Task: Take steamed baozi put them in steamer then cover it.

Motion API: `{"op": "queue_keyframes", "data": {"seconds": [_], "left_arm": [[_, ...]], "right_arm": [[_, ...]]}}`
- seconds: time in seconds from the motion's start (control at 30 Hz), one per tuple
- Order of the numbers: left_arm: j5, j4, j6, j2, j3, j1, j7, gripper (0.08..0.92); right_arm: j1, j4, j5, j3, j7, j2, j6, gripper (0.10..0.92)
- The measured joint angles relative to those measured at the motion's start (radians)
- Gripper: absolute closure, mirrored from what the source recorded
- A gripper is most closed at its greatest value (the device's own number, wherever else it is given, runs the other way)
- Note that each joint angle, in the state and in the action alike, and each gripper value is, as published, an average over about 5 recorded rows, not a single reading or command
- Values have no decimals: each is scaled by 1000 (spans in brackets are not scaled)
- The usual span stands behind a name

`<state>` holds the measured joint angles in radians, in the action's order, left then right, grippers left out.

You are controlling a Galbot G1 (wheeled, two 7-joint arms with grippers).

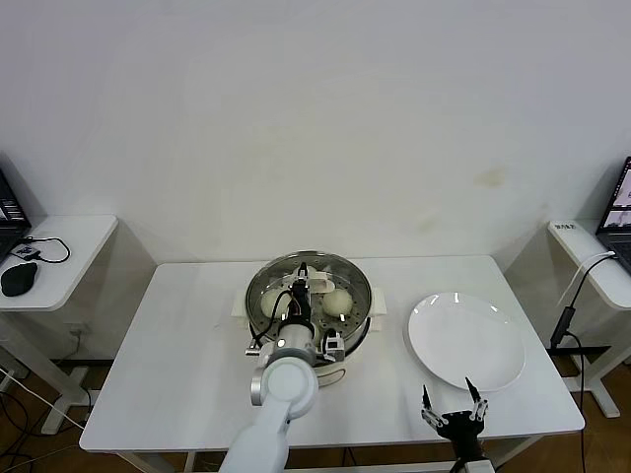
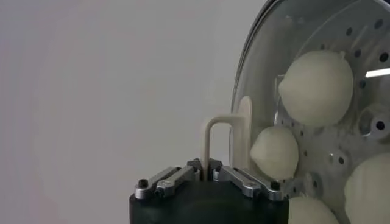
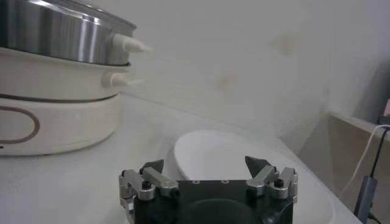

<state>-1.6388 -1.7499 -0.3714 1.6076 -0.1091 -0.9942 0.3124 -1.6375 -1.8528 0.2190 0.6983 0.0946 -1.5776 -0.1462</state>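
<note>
We see the steamer [image 1: 309,307] standing near the middle of the white worktop [image 1: 187,345], with the glass cover [image 2: 317,36] already sitting on its rim. Through the glass the steamed baozi [image 2: 317,87] lie on the perforated tray; four show in the left wrist view, two of them only partly.

Our left gripper [image 1: 304,288] hangs directly over the cover, its jaws drawn close on either side of the cream bar handle [image 2: 218,135]. They look nearly together around it, but we cannot tell whether they are clamping the handle or have just slackened off it.

Our right gripper [image 1: 454,406] waits low at the near edge of the worktop, just in front of the white plate [image 1: 466,341], with its jaws spread wide apart and nothing between them. The plate lies to the right of the steamer, apart from it.
</note>
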Motion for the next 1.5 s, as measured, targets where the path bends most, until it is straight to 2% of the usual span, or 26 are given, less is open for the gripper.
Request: {"op": "queue_keyframes", "data": {"seconds": [0.6, 0.73, 0.93, 1.07, 1.3, 1.5], "left_arm": [[35, -139, 20, -37, 26, -88, -33, 277], [67, -186, 26, -62, 24, -119, -45, 194], [162, -274, 52, -117, 8, -194, -89, 177], [299, -323, 86, -155, -27, -264, -165, 177], [721, -347, 215, -220, -159, -411, -353, 177], [1125, -357, 312, -260, -293, -546, -453, 177]], "right_arm": [[-14, -11, 12, -2, 0, 1, 0, 203], [-18, -15, 14, 1, 0, 1, 0, 203], [-26, -22, 13, 0, 3, 6, -5, 202], [-35, -28, 1, -7, 12, 15, -13, 203], [-62, -52, -39, -17, 28, 54, -33, 203], [-93, -88, -95, -27, 30, 99, -51, 202]]}}
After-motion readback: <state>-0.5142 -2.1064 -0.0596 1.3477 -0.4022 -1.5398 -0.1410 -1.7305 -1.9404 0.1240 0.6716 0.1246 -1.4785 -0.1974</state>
